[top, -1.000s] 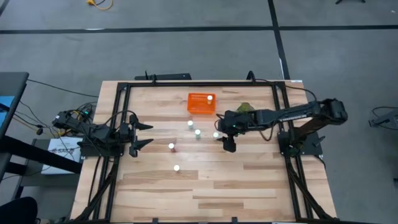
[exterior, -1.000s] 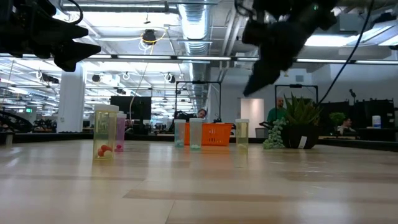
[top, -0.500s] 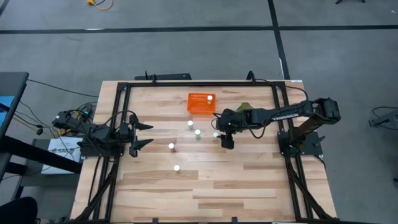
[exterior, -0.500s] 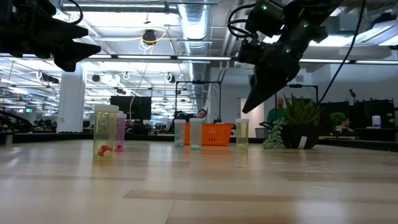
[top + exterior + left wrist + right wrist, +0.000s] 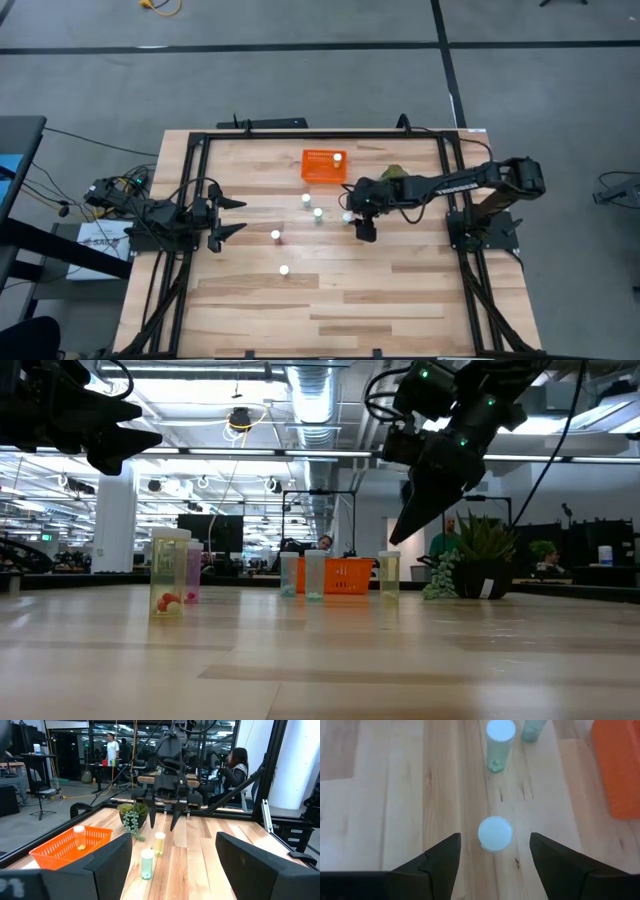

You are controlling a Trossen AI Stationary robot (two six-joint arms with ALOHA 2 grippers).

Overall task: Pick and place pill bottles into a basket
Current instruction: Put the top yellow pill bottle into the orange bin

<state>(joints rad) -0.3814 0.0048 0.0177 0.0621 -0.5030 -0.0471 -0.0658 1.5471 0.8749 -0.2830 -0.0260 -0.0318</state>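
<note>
The right gripper (image 5: pixel 357 222) hangs above the tabletop (image 5: pixel 400 290) near the middle of the high view, fingers (image 5: pixel 440 855) spread wide apart and pointing down. Straight under the gap between them stands the yellowish pill bottle (image 5: pixel 495 833), its white cap centred between the two fingers in the right wrist view; in the low view the fingertips are clearly above that bottle's cap (image 5: pixel 389 556), so nothing is gripped yet. The step in hand looks like the approach to the second pick.

One bottle (image 5: pixel 338 157) already stands in the orange basket (image 5: pixel 320 166), at the upper centre of the high view. Five remain on the tabletop: the target bottle, two greenish ones (image 5: pixel 307 199) (image 5: pixel 318 212) just to its left, a pinkish one (image 5: pixel 275 235) left of centre, and one (image 5: pixel 284 269) lower down with something red inside. The green plant (image 5: pixel 392 173) sits right of the basket.

The left gripper (image 5: pixel 232 217) waits at the left edge of the tabletop, fingers apart and empty.

The next move probably calls for a straight descent until the fingers flank the bottle's body, a close on it, then a lift and a short carry toward the upper left to the basket. The neighbouring greenish bottle is near, so the descent should stay vertical.
</note>
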